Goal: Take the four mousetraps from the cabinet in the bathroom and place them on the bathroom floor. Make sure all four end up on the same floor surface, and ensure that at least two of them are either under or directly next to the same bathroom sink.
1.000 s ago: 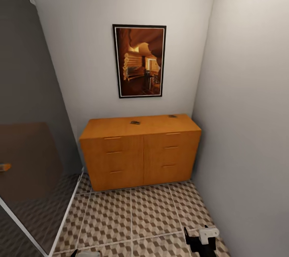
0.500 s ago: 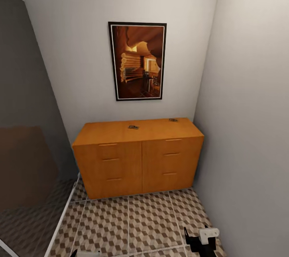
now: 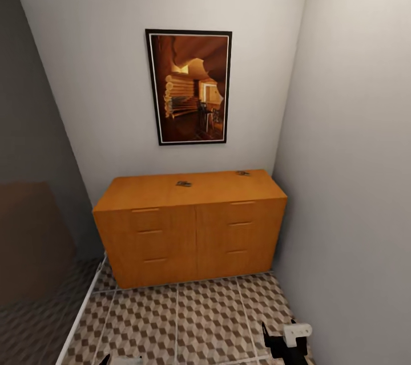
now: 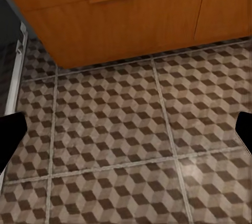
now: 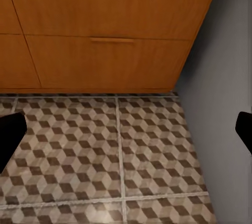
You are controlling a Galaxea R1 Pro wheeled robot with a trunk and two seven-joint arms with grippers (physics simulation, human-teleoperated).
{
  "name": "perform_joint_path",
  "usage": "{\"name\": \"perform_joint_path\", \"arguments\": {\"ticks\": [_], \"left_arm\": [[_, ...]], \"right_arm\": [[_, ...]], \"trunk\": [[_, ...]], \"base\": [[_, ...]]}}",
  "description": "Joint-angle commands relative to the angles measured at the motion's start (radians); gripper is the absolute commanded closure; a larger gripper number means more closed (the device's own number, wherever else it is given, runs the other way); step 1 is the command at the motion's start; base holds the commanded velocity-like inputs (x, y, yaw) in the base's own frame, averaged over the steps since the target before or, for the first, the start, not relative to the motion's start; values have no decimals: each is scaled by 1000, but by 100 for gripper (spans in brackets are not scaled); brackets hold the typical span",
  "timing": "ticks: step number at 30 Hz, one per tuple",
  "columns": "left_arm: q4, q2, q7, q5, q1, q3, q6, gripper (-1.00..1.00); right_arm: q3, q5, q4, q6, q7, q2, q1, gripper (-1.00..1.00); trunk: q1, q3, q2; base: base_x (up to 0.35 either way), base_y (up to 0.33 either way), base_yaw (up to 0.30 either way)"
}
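Both grippers (image 4: 126,129) (image 5: 126,129) hang wide open and empty; the cabinet (image 3: 191,225) now looms nearer.

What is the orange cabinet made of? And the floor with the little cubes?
The cabinet looks like smooth, satiny orange-brown wood; faint grain streaks show on its drawer fronts. The bathroom floor looks like matte ceramic tile: big squares split by pale grout lines, the cubes only printed on.

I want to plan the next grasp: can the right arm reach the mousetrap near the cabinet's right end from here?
Probably not yet. The right gripper hangs low over the floor, well short of the mousetrap on the cabinet.
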Motion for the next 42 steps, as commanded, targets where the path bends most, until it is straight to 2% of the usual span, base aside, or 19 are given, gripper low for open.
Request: {"name": "perform_joint_path", "arguments": {"ticks": [1,11,42], "left_arm": [[4,-1,3,6,-2,-9,-6,-100],[4,-1,3,6,-2,-9,-6,-100],[4,-1,3,6,-2,-9,-6,-100]], "right_arm": [[7,6,1,-1,-10,0,-1,-100],[7,6,1,-1,-10,1,-1,-100],[7,6,1,-1,-10,1,-1,-100]], "trunk": [[1,-2,-2],[1,-2,-2],[1,-2,-2]], "base": [[225,-202,0],[179,-148,0],[4,-3,71]]}}
